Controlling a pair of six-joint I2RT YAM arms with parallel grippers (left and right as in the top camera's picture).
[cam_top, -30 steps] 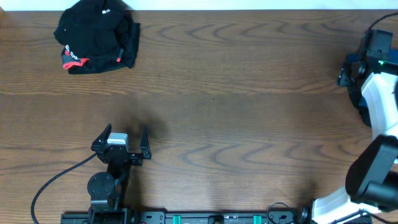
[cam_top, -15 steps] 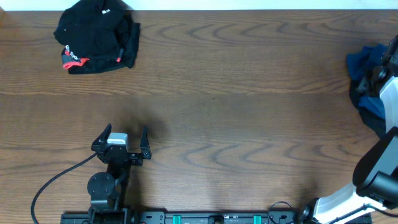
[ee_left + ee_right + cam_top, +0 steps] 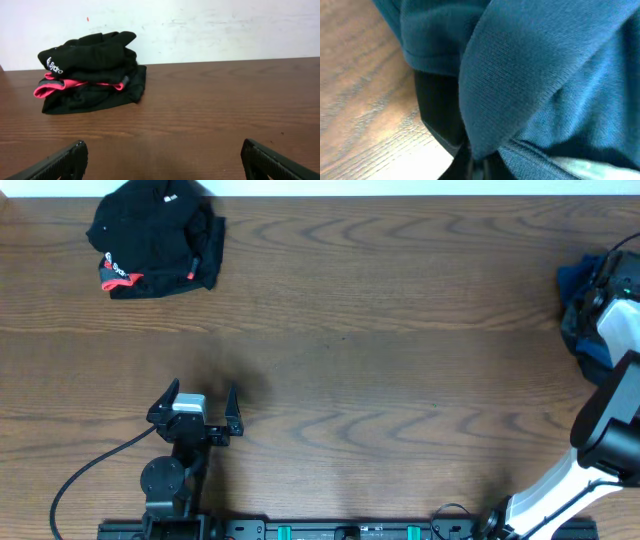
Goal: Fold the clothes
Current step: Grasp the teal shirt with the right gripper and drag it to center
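Blue garment (image 3: 572,278) sits bunched at the desk's (image 3: 400,330) right edge, a fold of it pinched tight in the right hand (image 3: 470,159); the left hand (image 3: 200,402) rests near the front, fingers spread apart, well away from the black bundle (image 3: 155,235) in the far-left corner

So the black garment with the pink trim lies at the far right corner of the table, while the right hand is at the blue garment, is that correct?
Not quite. The overhead view shows the black garment at the far left corner of the table, not the right. The right hand is indeed at the blue garment, by the right edge.
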